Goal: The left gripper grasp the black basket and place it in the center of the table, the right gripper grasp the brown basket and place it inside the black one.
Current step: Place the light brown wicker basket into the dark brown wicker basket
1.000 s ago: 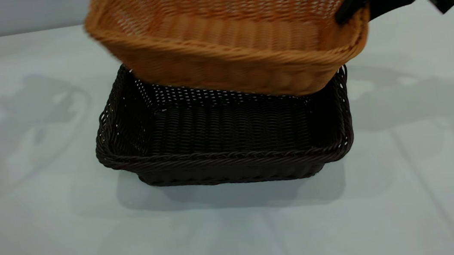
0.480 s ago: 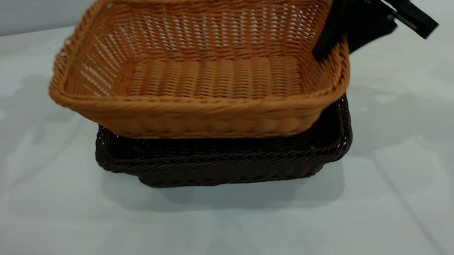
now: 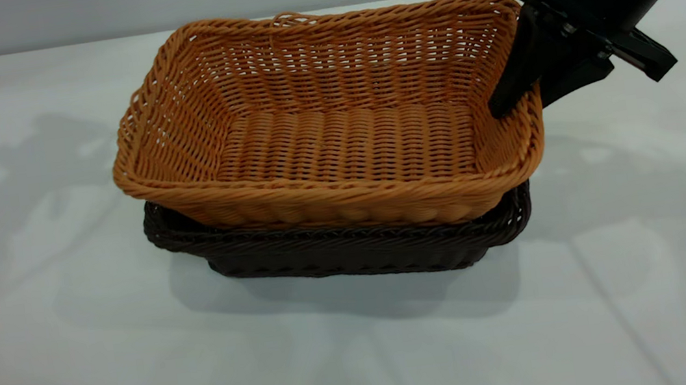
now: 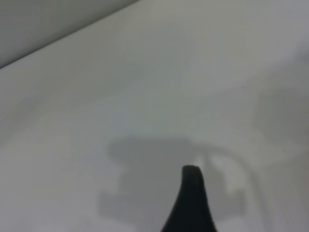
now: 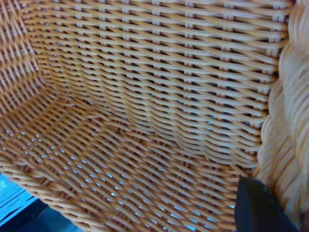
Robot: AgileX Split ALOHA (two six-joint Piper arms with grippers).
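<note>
Nesting lower now — brown basket (image 3: 335, 128) inside black basket (image 3: 337, 249)

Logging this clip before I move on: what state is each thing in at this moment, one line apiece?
brown basket: upright, partly nested in the black one, its rim well above the dark rim, gripped at its right wall.
black basket: upright on the table, ungripped, holding the brown basket.
right gripper: shut on the brown basket's right wall, one finger inside, one outside.
left gripper: away from both baskets, over bare table.
</note>
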